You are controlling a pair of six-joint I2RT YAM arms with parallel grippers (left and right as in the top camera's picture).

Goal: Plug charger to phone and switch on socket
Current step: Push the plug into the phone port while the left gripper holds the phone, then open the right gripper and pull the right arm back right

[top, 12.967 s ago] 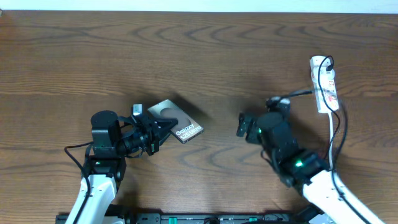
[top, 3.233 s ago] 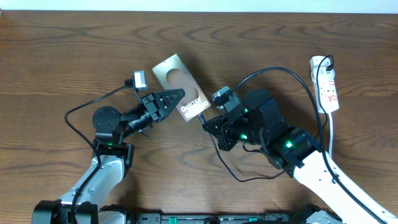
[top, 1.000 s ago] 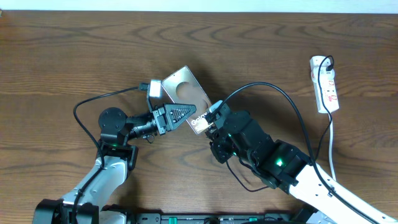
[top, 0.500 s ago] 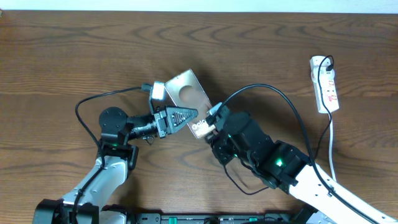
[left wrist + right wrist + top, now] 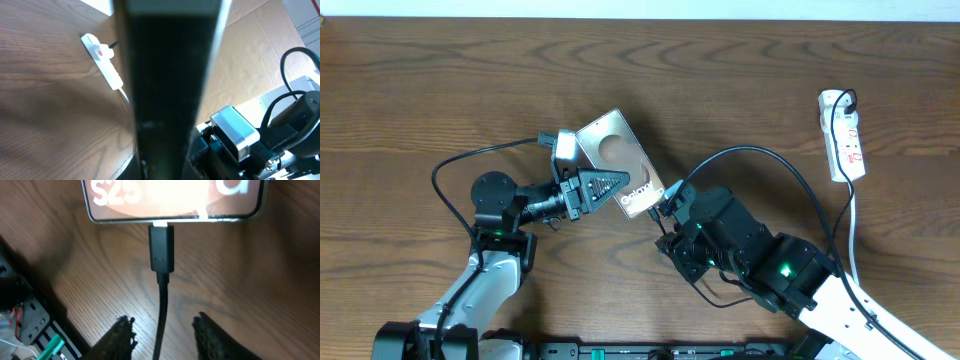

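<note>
Black charger (image 5: pixel 161 250) (in phone (image 5: pixel 175 197)) lies between right end effector's (image 5: pixel 164 323) jaws.

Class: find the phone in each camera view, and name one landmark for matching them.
Overhead: the phone, angled, left of centre.
Left wrist: the phone probably fills the centre, dark, very close.
Right wrist: its end along the top edge, charger plugged in.
Landmark: the white socket, far right overhead, upper left in left wrist; absent from right wrist.

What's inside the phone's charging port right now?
The connector of the charger sits in the edge of the phone; its tip is hidden inside the port.
</note>
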